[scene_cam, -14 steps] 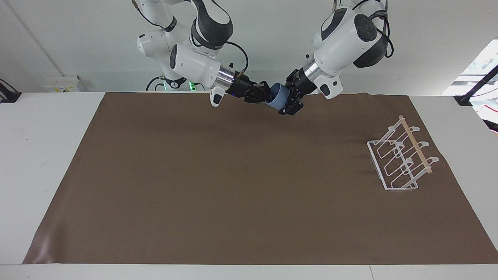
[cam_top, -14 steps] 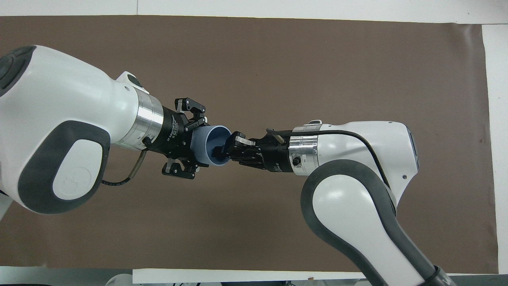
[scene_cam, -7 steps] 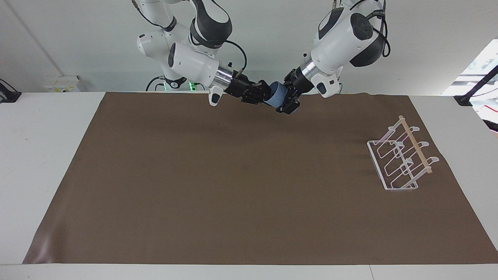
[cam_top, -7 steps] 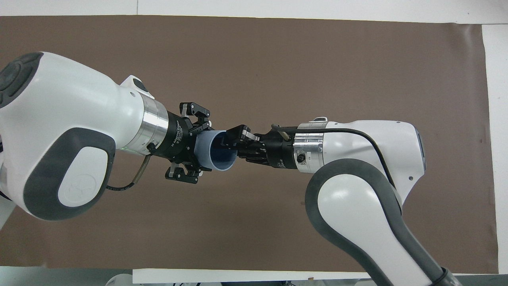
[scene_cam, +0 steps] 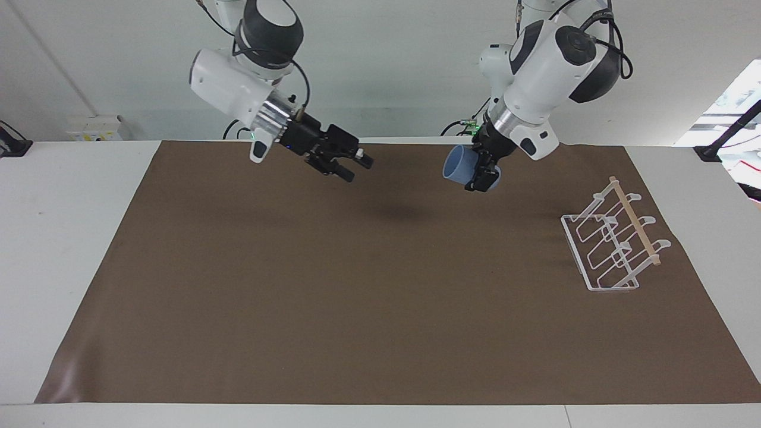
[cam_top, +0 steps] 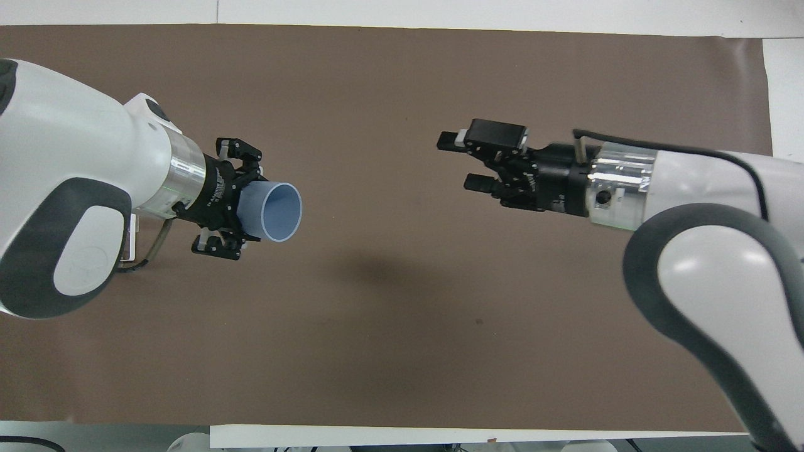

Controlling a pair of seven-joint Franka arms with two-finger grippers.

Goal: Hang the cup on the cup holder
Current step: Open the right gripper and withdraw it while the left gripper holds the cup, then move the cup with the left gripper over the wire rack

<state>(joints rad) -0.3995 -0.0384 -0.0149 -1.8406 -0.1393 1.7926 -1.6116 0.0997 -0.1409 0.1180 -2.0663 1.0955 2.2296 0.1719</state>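
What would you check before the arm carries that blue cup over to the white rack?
1. Left tool shut on the cup: ok.
2. Right tool open, apart from the cup: ok.
3. Cup up in the air over the brown mat: ok.
4. Cup holder upright at the left arm's end of the mat: ok.
5. Prongs bare: ok.
6. How firm the grip is: cannot tell.

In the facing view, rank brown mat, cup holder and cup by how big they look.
1. brown mat
2. cup holder
3. cup, held up in the left gripper, so its nearness to the camera differs
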